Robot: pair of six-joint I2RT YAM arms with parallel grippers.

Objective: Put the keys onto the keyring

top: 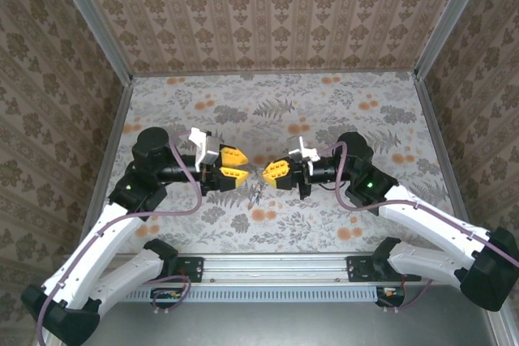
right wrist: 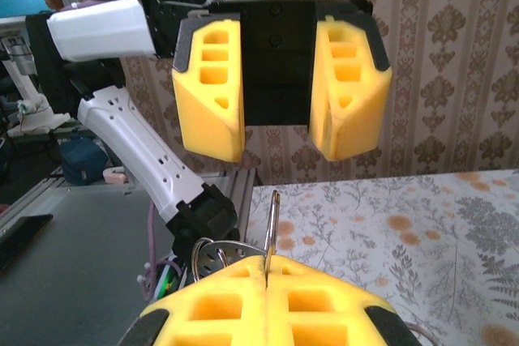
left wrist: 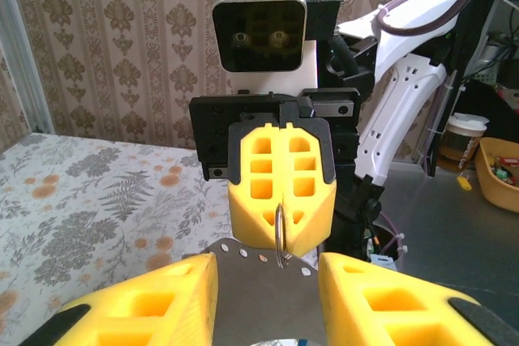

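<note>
Metal keyring pinched by closed right gripper, left gripper parted, empty

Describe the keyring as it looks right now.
The keyring is a thin grey metal loop, seen edge-on, standing upright from the shut right gripper, whose yellow fingertips pinch its lower part. The open left gripper faces it without touching. Small metal pieces, likely keys, hang beside it; whether they are threaded on is unclear.

One keyring, keys too small to count, one left hand, one right hand
</note>
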